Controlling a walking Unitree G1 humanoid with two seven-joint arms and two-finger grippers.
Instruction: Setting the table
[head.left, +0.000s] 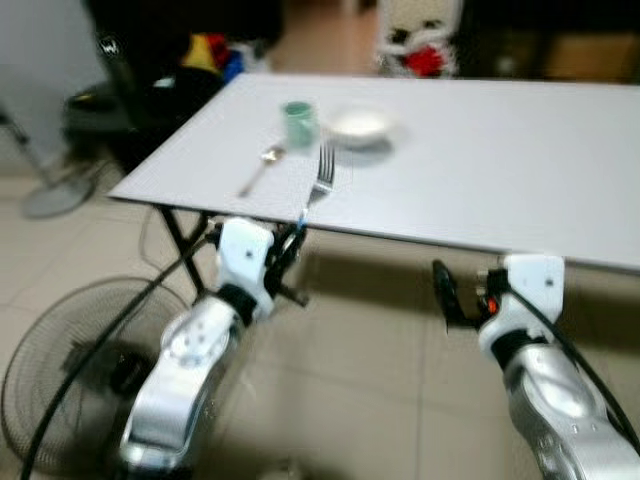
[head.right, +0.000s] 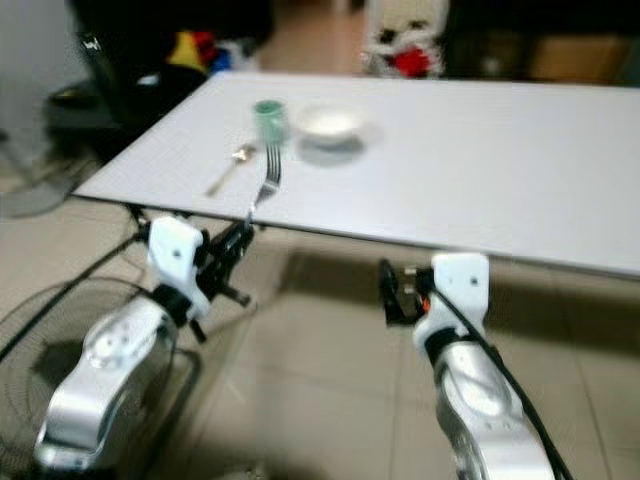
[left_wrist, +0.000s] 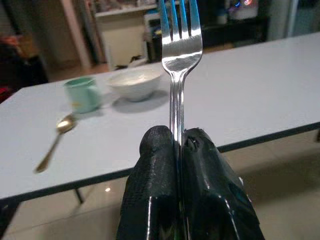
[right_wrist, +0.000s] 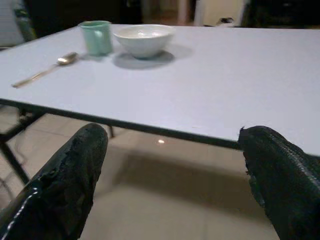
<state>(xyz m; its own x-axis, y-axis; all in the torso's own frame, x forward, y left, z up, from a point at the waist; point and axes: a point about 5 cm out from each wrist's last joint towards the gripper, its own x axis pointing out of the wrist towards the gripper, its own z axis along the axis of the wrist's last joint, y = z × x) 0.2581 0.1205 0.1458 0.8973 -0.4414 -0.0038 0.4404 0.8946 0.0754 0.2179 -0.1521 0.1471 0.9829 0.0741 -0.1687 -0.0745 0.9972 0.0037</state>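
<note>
One white table (head.left: 480, 170) stands ahead, and three things lie or stand on it near its left end: one green cup (head.left: 298, 122), one white bowl (head.left: 358, 126) just beside the cup on its right, and one spoon (head.left: 260, 169) lying nearer the table's front edge, to the left of the cup, with its handle pointing toward that edge.

There is one fork (head.left: 320, 176). It is not on the table: the left gripper (head.left: 292, 243) holds it higher than and in front of the table's front edge, with the tines rising above the edge in line with the cup and bowl. In the left wrist view the two black fingers (left_wrist: 155, 195) are pressed together on the fork's handle (left_wrist: 176, 115), and the four tines point up and away from the gripper, with the cup (left_wrist: 82, 94), bowl (left_wrist: 134, 82) and spoon (left_wrist: 54, 141) behind them on the tabletop.

The right gripper (head.left: 445, 290) hangs higher than the table's front edge, further right, holding nothing. In the right wrist view its two fingers (right_wrist: 75, 170) stand wide apart, with the table edge and the tiled floor (right_wrist: 165, 200) between them.

On the floor to the left, below the table, lies one round fan (head.left: 60, 370) with a wire grille, and a black cable (head.left: 120, 320) runs across it.
</note>
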